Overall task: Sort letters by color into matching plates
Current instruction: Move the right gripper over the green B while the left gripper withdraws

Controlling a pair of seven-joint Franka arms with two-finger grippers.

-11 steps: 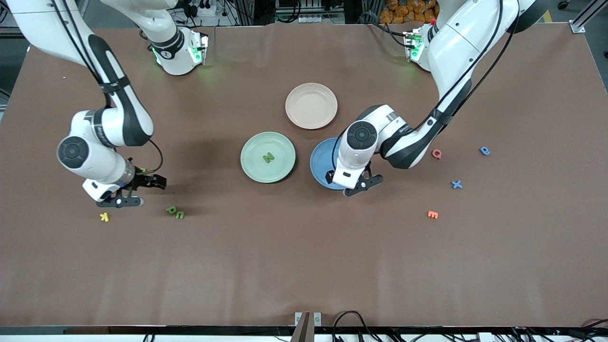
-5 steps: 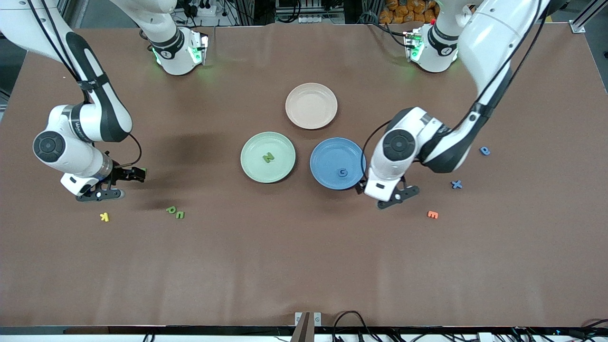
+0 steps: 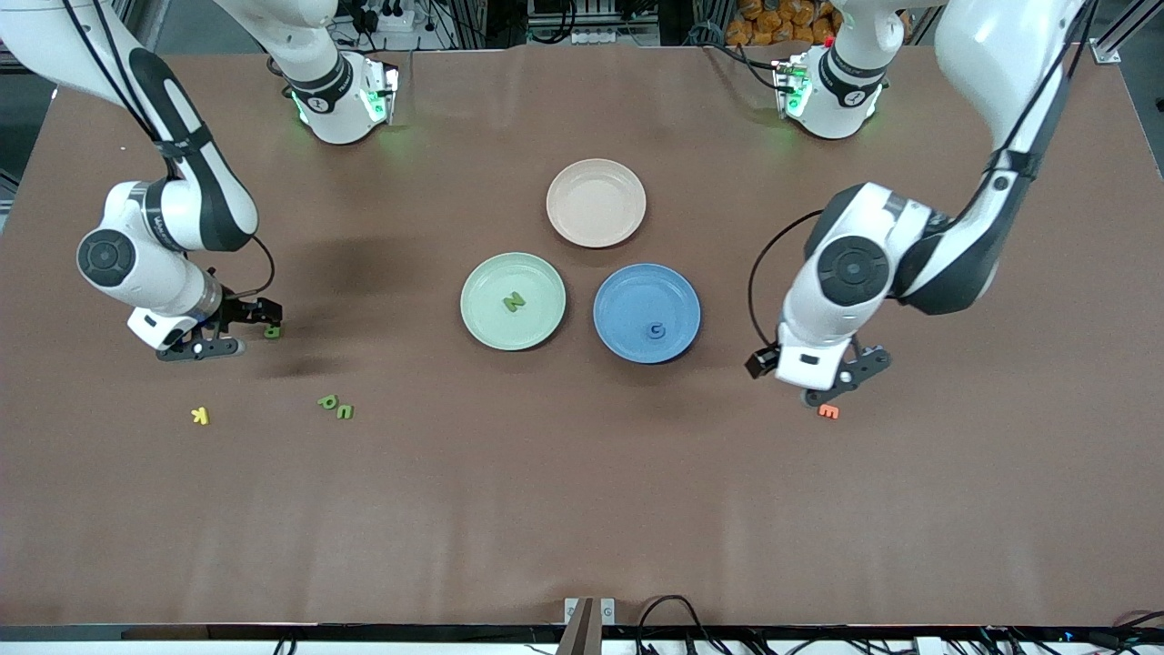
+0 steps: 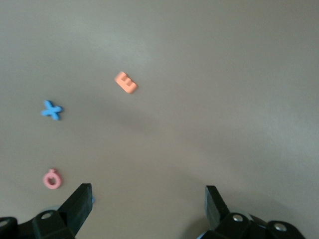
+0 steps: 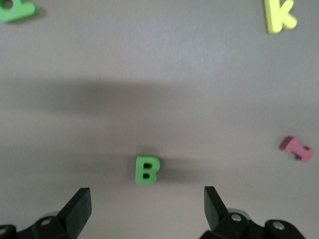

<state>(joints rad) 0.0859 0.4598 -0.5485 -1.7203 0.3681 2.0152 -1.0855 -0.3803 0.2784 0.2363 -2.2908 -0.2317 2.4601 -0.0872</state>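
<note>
The mint green plate [image 3: 482, 282] holds a green N [image 3: 515, 301]. Beside it, the blue plate [image 3: 627, 291] holds a blue G [image 3: 655, 330]. My right gripper [image 3: 238, 329] [image 5: 147, 204] hangs open low over the table, with a green B [image 3: 271, 332] [image 5: 147, 169] just off its fingertips. Green P [image 3: 327, 401] and U [image 3: 345, 412] lie nearer the front camera. My left gripper [image 3: 841, 380] [image 4: 147, 199] is open and empty above the orange E [image 3: 828, 411] [image 4: 126, 82]. A blue X [image 4: 51, 110] shows in the left wrist view only.
A beige-pink plate [image 3: 596, 202] sits farther from the camera than the two other plates. A yellow K [image 3: 200, 416] [image 5: 279, 15] lies toward the right arm's end. A pink Q [image 4: 52, 179] and a pink I [image 5: 297, 148] lie on the table.
My left gripper left the blue plate, where the G now lies, and swung toward the left arm's end to above the orange E. My right gripper shifted to beside the green B.
</note>
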